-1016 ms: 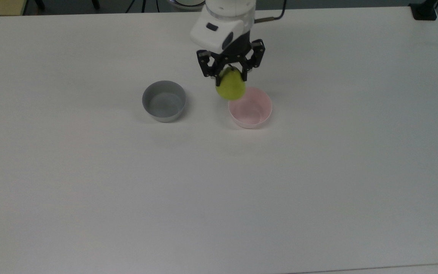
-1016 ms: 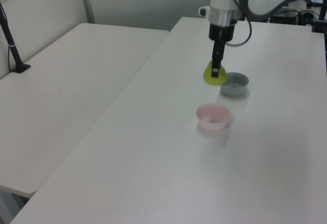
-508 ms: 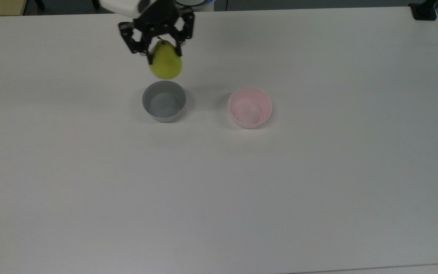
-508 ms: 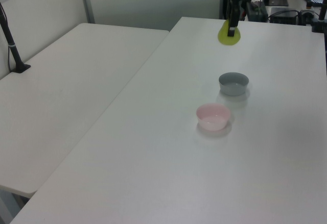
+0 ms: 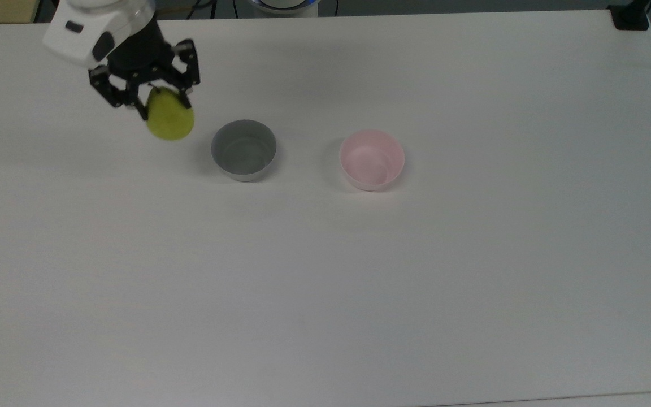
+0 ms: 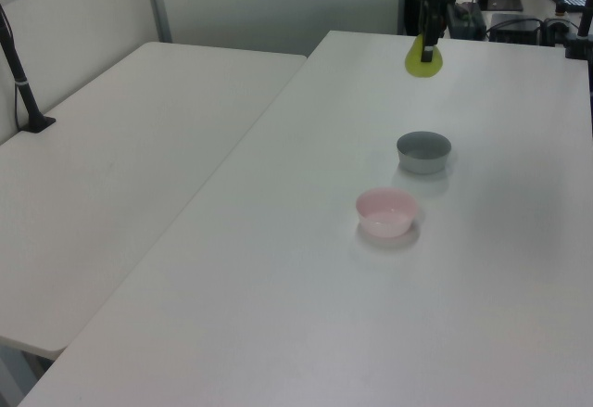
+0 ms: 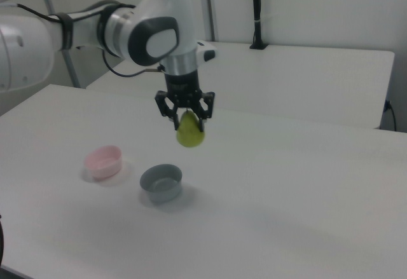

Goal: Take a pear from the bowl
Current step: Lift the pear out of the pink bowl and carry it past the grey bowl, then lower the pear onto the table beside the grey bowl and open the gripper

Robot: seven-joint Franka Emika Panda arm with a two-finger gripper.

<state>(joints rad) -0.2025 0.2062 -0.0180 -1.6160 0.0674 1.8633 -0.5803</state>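
Pincer [image 5: 163, 106] carried pear [image 5: 170, 120] past grey bowl [image 5: 243, 150].

The arm [image 7: 127, 28] reaches out, wrist pointing down, fingers [image 7: 177, 124] closed partway.

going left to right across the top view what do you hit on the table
pear held in the gripper → grey bowl → pink bowl
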